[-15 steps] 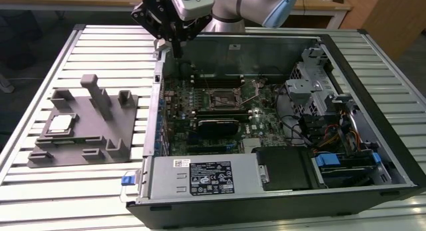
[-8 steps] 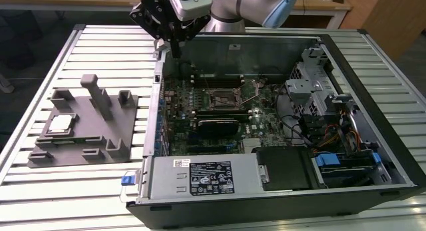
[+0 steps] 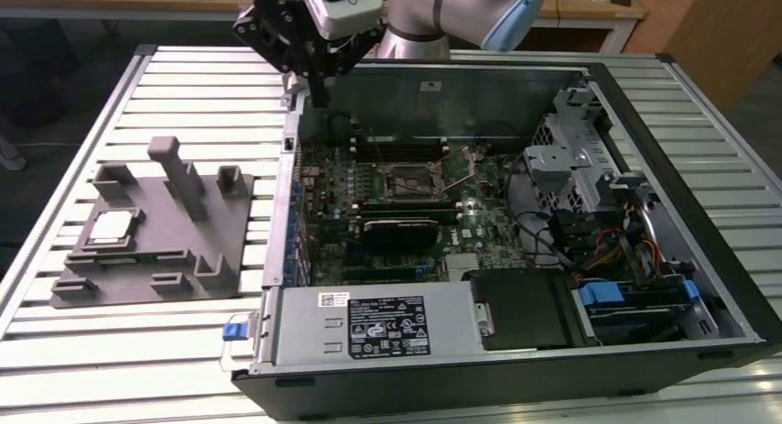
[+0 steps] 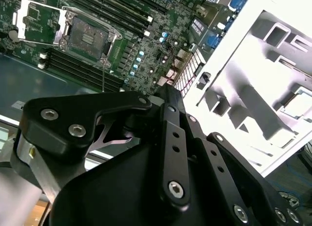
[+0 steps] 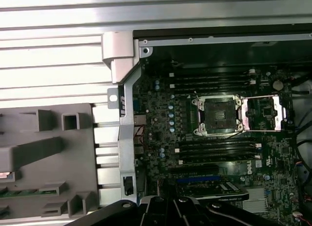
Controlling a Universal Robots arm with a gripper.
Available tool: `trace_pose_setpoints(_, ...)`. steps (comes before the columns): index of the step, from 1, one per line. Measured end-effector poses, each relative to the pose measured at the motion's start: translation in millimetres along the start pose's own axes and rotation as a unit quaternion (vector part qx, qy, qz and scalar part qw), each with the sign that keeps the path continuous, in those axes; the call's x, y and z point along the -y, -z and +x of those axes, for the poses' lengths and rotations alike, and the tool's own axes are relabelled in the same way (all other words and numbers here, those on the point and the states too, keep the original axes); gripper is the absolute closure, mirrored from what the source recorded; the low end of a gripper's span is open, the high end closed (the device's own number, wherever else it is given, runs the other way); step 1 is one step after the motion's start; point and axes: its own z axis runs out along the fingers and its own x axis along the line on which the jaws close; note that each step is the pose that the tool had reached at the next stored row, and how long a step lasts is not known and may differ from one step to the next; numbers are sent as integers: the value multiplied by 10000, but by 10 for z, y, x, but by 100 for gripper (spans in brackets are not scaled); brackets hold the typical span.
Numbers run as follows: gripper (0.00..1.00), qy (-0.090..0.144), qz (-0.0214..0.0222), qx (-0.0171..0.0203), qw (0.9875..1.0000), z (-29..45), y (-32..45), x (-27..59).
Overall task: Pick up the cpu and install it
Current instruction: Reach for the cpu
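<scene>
**Gripper** (image 3: 320, 92) — hangs over the far corner of the computer case (image 3: 514, 99), on the side nearest the grey tray (image 3: 128, 282). Points straight down toward the edge of the motherboard (image 3: 366, 213). Open or closed state: fully closed.

**Cpu** (image 3: 110, 226) — lies flat, metal top upward, in a shallow recess of the tray at the exterior view's left. Sits outside the case and well apart from the gripper. Appears in the second wrist view as a pale square, the same cpu (image 4: 297, 102), framed by the recess walls.

**Tray** — rests on the slatted metal table (image 3: 110, 94), just beside the case wall. Carries several upright posts (image 3: 181, 181) (tallest one next to the cpu recess, toward the case).

**Socket** (image 5: 218, 116) — located near the middle of the motherboard, between banks of memory slots (image 5: 214, 150). Stands open in both wrist views, with the load plate (image 5: 263, 111) swung back and lying beside the frame.
</scene>
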Motion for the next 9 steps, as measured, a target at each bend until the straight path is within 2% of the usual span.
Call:
trace_pose_setpoints(5,89,0,0,0,10000,25,-3,2)
trace_pose_setpoints(6,89,0,0,-2,10000,134,-18,11)
trace_pose_setpoints(9,89,0,0,-2,10000,147,-19,12)
